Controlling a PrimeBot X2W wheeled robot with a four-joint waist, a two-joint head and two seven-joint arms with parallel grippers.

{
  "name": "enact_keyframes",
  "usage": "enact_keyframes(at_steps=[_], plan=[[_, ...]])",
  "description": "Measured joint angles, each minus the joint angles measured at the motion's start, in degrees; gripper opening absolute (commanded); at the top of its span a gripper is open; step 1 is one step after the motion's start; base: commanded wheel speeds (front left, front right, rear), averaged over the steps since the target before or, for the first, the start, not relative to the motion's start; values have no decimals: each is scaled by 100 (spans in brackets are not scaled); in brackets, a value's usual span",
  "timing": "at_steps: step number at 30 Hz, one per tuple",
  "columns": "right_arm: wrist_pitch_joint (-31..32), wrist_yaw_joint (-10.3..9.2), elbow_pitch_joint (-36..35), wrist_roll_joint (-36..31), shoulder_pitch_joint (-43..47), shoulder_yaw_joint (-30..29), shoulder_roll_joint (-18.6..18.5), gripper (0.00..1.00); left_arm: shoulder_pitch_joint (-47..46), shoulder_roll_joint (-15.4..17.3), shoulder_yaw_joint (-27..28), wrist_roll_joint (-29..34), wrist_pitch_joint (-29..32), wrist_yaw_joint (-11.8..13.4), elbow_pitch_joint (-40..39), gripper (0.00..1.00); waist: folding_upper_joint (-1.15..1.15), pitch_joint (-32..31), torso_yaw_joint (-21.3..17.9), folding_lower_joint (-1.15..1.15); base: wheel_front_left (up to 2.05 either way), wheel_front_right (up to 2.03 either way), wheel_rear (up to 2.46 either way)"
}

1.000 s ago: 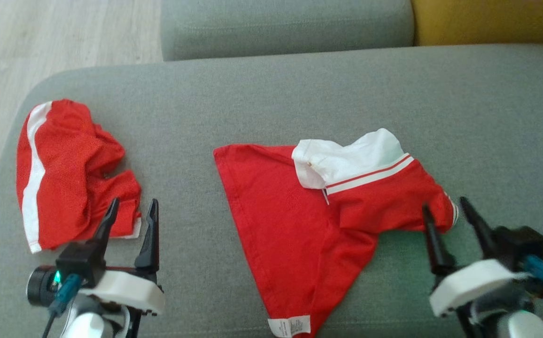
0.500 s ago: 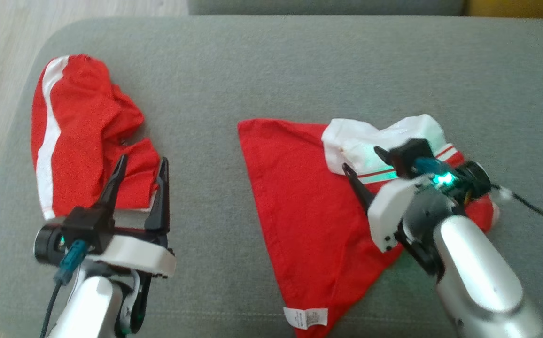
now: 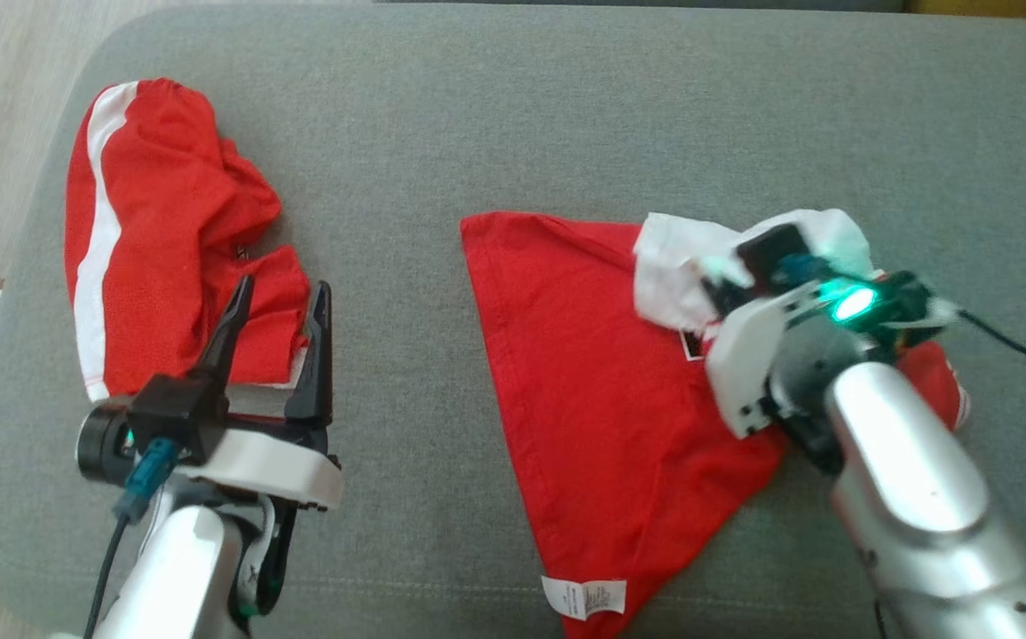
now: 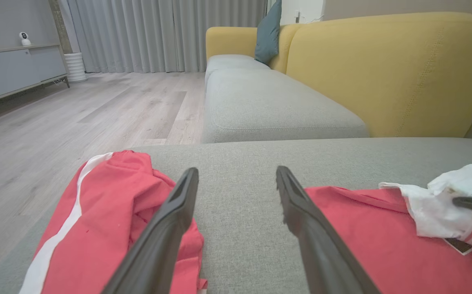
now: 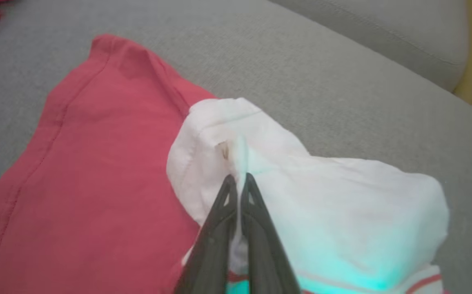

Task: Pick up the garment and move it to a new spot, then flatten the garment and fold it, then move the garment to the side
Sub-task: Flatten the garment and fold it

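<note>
right end effector (image 5: 238,179), over the grey sofa cushion (image 3: 477,115) where the red garment (image 3: 602,399) lies spread in a rough triangle, is pinched shut on its white collar (image 5: 321,192), probably because that thick fold gives a firm hold for lifting. left end effector (image 3: 286,286) hovers wide open and empty beside the red shorts (image 3: 158,231).

1. Head camera looks steeply down on the red shirt (image 3: 602,399).
2. Left wrist camera: low, left of the shirt, facing past it.
3. Right wrist camera: close above the shirt's white collar (image 5: 301,196), shared by all.
</note>
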Motion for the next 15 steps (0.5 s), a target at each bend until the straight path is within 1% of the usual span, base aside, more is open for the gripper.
enact_keyframes(at_steps=[4,10,14,15], plan=[[-304,0,-460,132,313,-727,99,0,3,-30,34,48,0,-1,5,100,0,-44,-59,0,0,0,0],[-612,0,-1379,282,1528,-2327,391,0,51,-25,179,92,0,-2,-2,100,0,-132,-252,-1,0,0,0],[-746,0,-1881,601,2294,-3119,504,0,171,-4,205,99,0,-1,-40,100,0,-184,-419,-1,0,0,0],[-816,0,-1920,786,2443,-3236,514,23,209,2,209,101,0,-1,-41,100,0,-191,-459,-1,0,0,0]])
